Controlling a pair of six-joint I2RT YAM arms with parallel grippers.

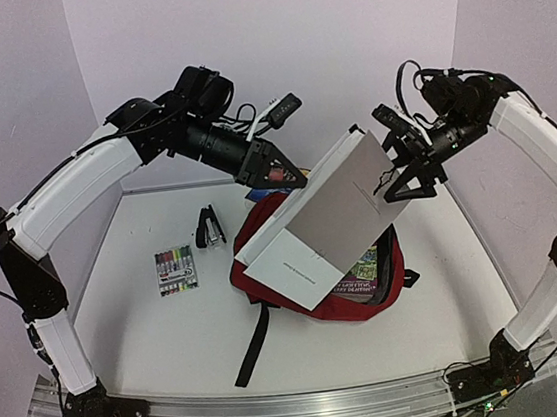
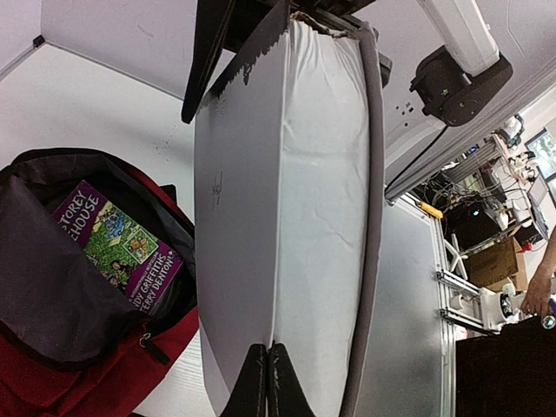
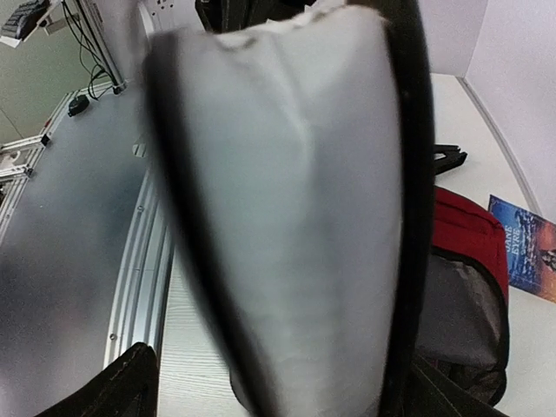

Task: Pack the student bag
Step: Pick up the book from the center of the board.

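Top view: student bag lies open mid-table, book inside; markers at its 9 o'clock, stapler at 10. A binder hangs tilted over the bag. The left gripper is shut against the middle of the binder's upper-left edge, and the right gripper is at its 2 o'clock corner. Left wrist: fingertips are closed at the cover edge, bag mouth at 8 o'clock. Right wrist: jaws are wide and straddle the binder, a gap on 1 side, so no clamp. Risks: the binder may slip, the cover may swing open, or the binder may snag the bag rim or jam on the book. The binder hides most of the bag mouth, and the right wrist view is blurred.
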